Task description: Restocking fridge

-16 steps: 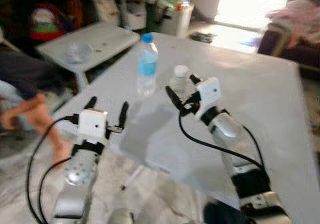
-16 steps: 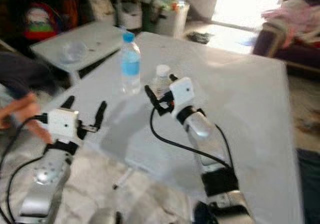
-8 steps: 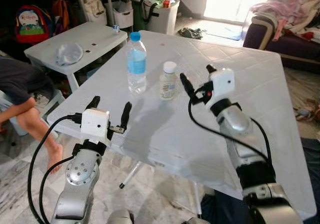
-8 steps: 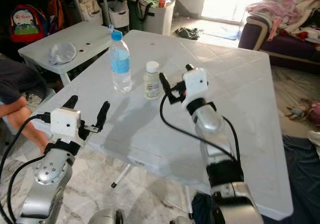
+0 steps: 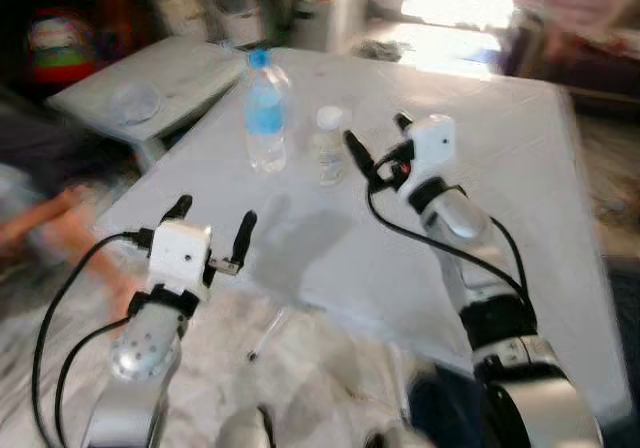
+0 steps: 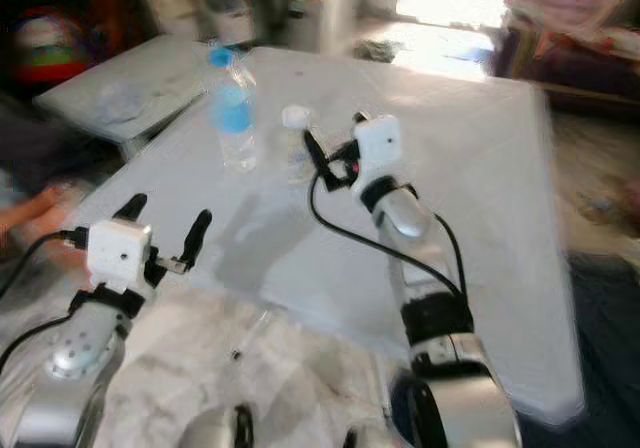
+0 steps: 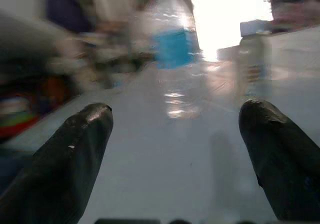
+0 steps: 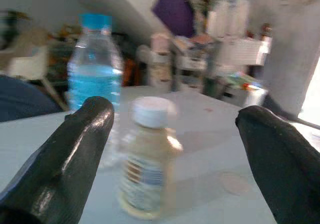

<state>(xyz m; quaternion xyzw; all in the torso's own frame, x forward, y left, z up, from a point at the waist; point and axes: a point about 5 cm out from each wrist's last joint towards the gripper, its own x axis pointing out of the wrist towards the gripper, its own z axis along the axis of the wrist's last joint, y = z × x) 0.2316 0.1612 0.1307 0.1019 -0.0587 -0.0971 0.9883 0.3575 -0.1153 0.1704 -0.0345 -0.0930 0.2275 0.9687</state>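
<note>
Left claw (image 5: 212, 230): fingers spread, hovering at the near left edge of the worktop (image 5: 520, 178), holding nothing. Water bottle (image 5: 264, 113) stands upright at far left. Small white-capped bottle (image 5: 327, 146) stands just right of it. Right claw (image 5: 374, 148): fingers spread, aligned toward the small bottle, judged ready for pickup.

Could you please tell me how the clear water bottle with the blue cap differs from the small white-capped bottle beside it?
The clear plastic water bottle with the blue cap and label stands clearly taller than the small beige bottle with the white cap. The water bottle is see-through; the small bottle looks cloudy and pale. The open right gripper hovers just short of the small bottle, farther from the water bottle. Both stand upright on the white table.
</note>
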